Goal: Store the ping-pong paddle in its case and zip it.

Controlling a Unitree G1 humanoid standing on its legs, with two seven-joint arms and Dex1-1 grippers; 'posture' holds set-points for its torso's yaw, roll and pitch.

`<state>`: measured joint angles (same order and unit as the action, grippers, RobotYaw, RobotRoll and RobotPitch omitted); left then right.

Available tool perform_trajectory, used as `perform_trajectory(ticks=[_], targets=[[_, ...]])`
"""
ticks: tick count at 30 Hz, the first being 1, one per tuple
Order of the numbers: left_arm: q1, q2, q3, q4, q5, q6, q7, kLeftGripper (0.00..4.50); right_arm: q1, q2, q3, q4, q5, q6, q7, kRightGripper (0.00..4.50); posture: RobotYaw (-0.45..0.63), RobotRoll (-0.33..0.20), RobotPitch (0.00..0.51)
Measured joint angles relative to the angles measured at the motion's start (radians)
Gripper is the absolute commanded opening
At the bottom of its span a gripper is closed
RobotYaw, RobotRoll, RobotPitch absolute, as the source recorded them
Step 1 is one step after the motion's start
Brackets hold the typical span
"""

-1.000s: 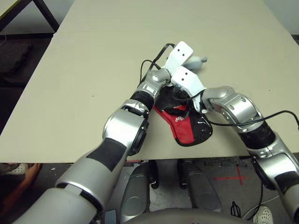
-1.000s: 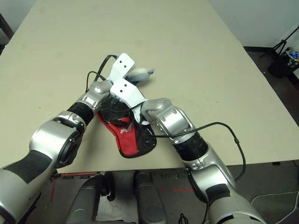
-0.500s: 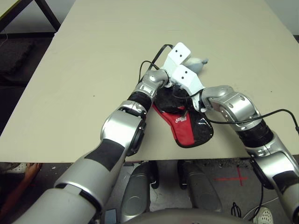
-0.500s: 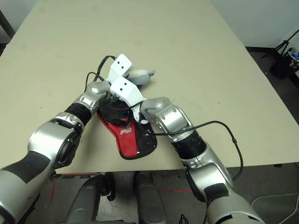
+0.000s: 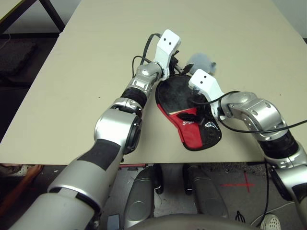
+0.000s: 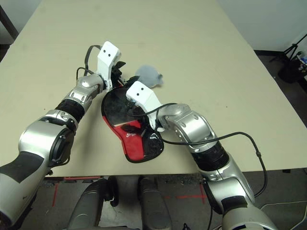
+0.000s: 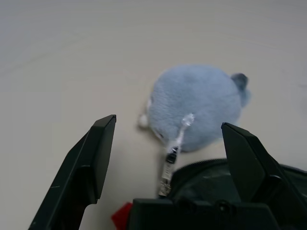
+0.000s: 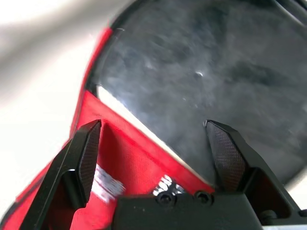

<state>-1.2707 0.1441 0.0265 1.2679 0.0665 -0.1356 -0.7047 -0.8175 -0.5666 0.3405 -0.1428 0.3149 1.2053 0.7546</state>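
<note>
The case [image 5: 191, 125], a black pouch with a red panel and white logo, lies flat near the table's front edge. Its fluffy grey-white pompom [image 5: 202, 61] rests on the table at the case's far end, joined to the zipper pull [image 7: 169, 168] by a short clear link. My left gripper [image 7: 168, 123] is open just short of the pompom, its fingers to either side of it and not touching. My right gripper [image 8: 153, 125] hangs open over the case's black face [image 8: 201, 81] and red panel [image 8: 129, 163], holding nothing. The ping-pong paddle is hidden.
The beige table [image 5: 96, 72] stretches wide to the far side and to the left. Its front edge [image 5: 72, 162] runs just below the case. A black cable [image 5: 268, 128] loops off my right forearm. Dark frame legs [image 5: 48, 12] stand beyond the far left corner.
My left gripper has drawn off the case toward the far left, uncovering the pompom and the black face. My right gripper has shifted slightly right and stays over the case.
</note>
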Motion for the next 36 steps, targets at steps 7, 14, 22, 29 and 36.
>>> perform_trajectory(ticks=[7,14,22,29,36], targets=[[0.071,0.059,-0.025,-0.116,-0.020,0.094,-0.162,4.47,-0.331,-0.021,-0.039,0.458,-0.153,-0.314,-0.020,4.50,-0.09,0.000,0.200],[0.153,0.086,-0.090,-0.337,-0.034,0.228,-0.295,4.47,-0.474,0.107,-0.039,0.932,-0.283,-0.625,-0.034,4.50,-0.03,0.000,0.193],[0.273,0.099,-0.166,-0.592,-0.038,0.430,-0.346,4.47,-0.550,0.217,-0.049,1.293,-0.378,-0.866,-0.099,4.50,0.02,0.000,0.195],[0.355,0.121,-0.223,-0.740,-0.036,0.544,-0.350,4.50,-0.562,0.241,-0.079,1.404,-0.435,-0.927,-0.162,3.92,0.03,0.000,0.197],[0.366,0.131,-0.276,-0.778,-0.027,0.574,-0.324,4.50,-0.562,0.240,-0.097,1.421,-0.476,-0.928,-0.186,1.83,0.01,0.000,0.193]])
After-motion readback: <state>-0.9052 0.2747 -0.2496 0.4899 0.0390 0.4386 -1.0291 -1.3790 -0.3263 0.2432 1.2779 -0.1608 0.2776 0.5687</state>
